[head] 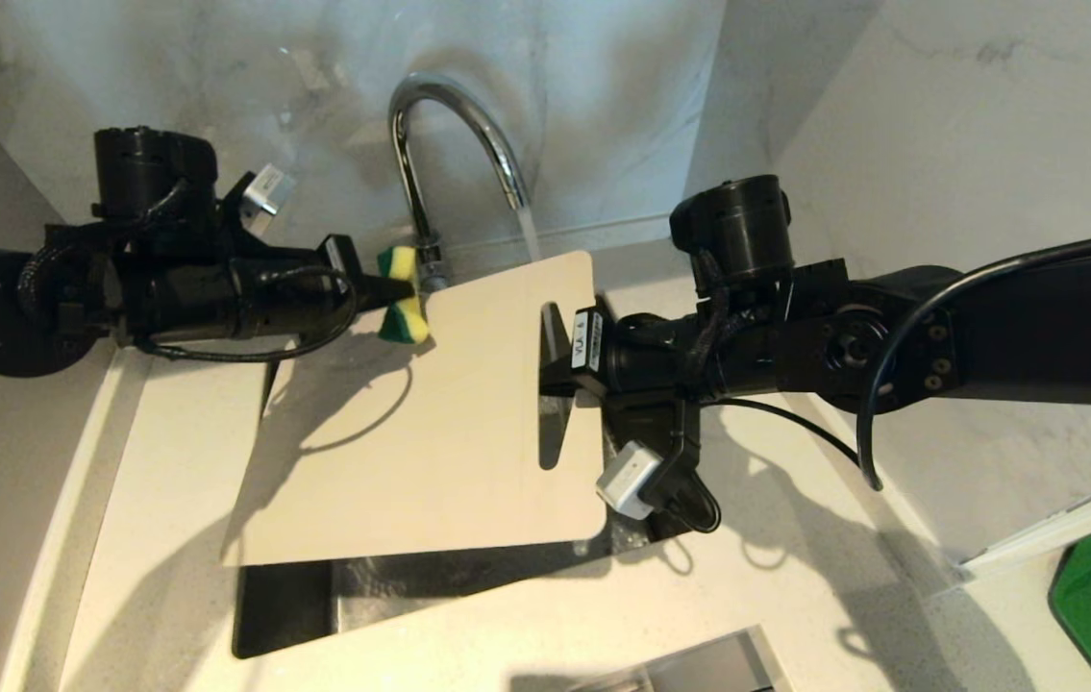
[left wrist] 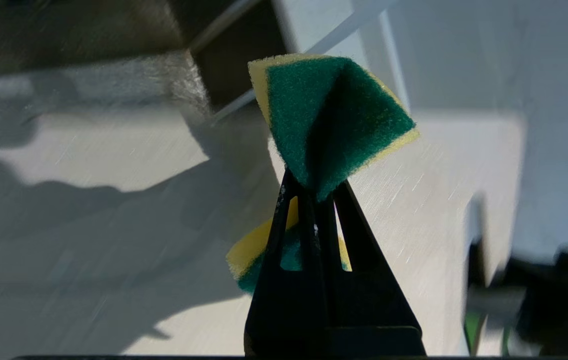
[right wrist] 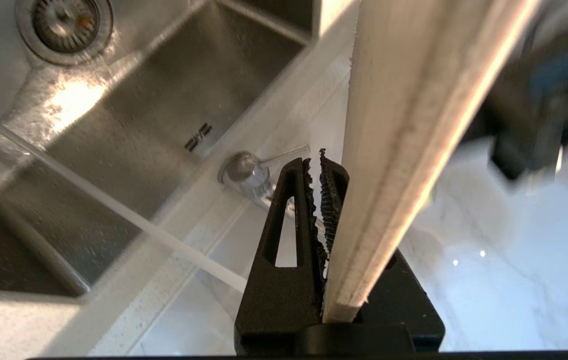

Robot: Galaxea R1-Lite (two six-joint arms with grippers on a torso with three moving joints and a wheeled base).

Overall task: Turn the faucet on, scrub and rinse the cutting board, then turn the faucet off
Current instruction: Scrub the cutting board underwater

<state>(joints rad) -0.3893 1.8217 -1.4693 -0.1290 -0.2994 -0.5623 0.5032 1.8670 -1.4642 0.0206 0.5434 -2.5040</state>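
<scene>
Over sink (head: 285, 605): gripped cutting board (head: 430, 423)

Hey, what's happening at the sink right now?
Left gripper shut on sponge, at cutting board corner. Right gripper clamps board. Faucet running. Nothing blocking.

The cutting board (head: 430, 423) covers the sink (head: 281, 605); the faucet (head: 430, 144) stands behind.
</scene>
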